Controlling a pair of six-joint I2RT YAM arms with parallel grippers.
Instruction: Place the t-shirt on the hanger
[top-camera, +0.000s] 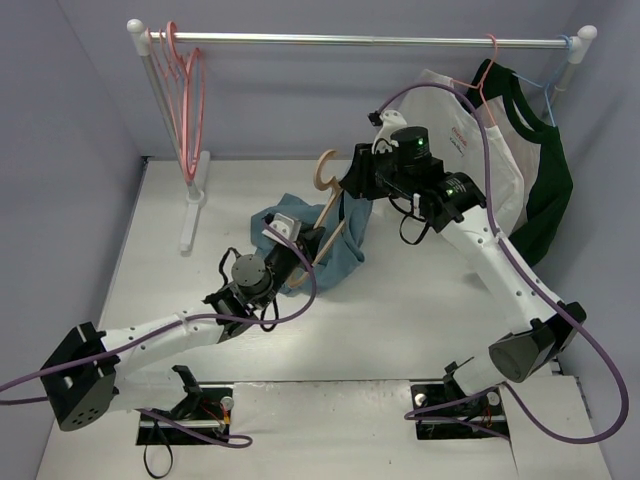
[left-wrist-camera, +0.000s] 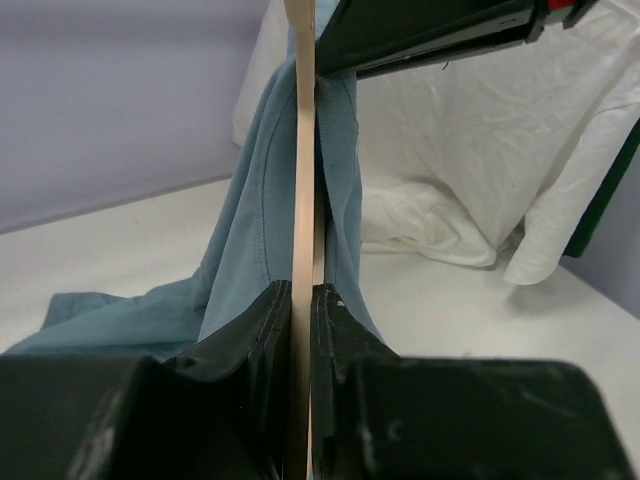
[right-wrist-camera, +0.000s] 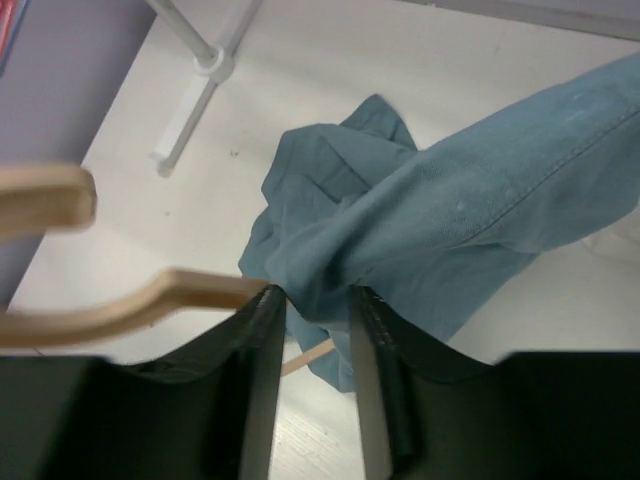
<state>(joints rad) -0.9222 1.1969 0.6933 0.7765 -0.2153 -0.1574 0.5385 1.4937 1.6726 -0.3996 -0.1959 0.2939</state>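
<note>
Pinching the hanger (left-wrist-camera: 300, 150), left fingers (left-wrist-camera: 262, 345) outstretched; right fingers (right-wrist-camera: 262, 385) astride raised t-shirt (right-wrist-camera: 450, 220).

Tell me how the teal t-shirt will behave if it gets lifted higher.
Likely floppy: the t-shirt sags in folds from the right fingers down to a crumpled heap on the table. Probably light, since a small pinch of cloth seems to hold it up. It may drag or snag on the hanger running close alongside it.

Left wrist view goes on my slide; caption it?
Left gripper clamps the tan hanger upright; the blue t-shirt hangs alongside it, white shirt behind.
</note>
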